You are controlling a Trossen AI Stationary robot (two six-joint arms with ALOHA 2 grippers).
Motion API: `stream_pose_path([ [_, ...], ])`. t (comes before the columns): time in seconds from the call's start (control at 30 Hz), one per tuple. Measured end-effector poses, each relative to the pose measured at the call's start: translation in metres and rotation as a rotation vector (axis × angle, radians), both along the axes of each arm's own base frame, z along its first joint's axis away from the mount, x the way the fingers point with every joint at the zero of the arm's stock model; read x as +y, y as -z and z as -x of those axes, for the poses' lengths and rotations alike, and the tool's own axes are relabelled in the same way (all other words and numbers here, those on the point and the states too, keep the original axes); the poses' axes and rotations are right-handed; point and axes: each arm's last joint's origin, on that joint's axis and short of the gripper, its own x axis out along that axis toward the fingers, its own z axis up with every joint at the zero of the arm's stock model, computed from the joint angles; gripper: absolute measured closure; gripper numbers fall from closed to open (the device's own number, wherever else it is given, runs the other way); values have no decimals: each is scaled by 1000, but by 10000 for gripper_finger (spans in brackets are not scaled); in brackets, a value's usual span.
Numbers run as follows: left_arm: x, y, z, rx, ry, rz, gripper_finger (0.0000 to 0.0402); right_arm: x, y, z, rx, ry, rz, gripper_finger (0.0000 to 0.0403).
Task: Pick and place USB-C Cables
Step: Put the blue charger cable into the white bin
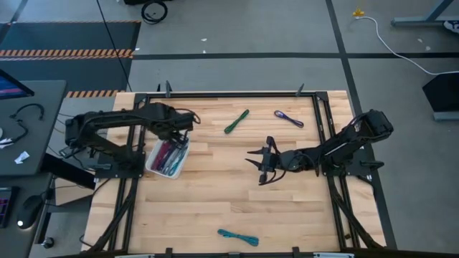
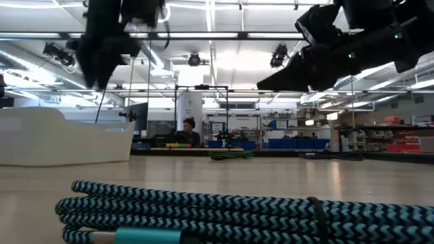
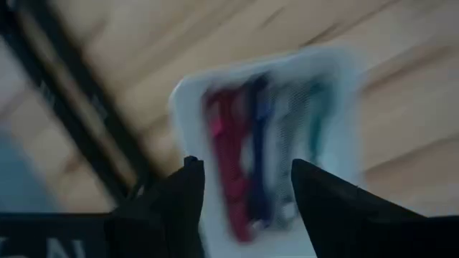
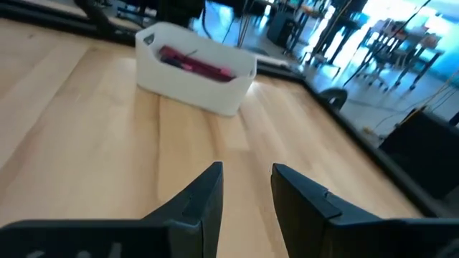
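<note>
A white bin (image 1: 167, 159) stands on the table's left part and holds several cable bundles: maroon-pink (image 3: 224, 150), purple, grey and teal. Three more bundles lie on the wood: a green one (image 1: 236, 121) and a purple one (image 1: 288, 118) near the far edge, and a teal one (image 1: 238, 236) near the near edge, which also fills the low view's foreground (image 2: 237, 210). My left gripper (image 1: 188, 123) (image 3: 244, 168) hovers open over the bin's far end and holds nothing. My right gripper (image 1: 259, 166) (image 4: 247, 172) is open over the middle of the table, pointing toward the bin (image 4: 195, 66).
A black frame rail (image 1: 237, 93) runs round the table's edges. A side desk with a dark wire (image 1: 25, 115) stands left of the table. Bare wood lies between the bin and my right gripper. In the low view a person (image 2: 188, 132) sits far behind the table.
</note>
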Motion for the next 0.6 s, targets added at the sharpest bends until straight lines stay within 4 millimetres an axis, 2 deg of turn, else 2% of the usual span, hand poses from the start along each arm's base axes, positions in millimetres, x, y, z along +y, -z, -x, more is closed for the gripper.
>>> stream_pose_path([
  [0.13, -29, -24, -26, -219, 162, -166, 186, 7, 6, 3, 48, -13, -44, 279],
  [0.3, -95, -25, -56, -536, 517, -290, 203, 29, 11, 11, 81, -74, -117, 279],
  [0.47, -169, 4, -69, -804, 883, -318, 214, 61, 11, 25, 54, -95, -159, 279],
  [0.6, -216, 50, -71, -936, 1088, -324, 216, 85, 10, 41, 9, -62, -162, 280],
])
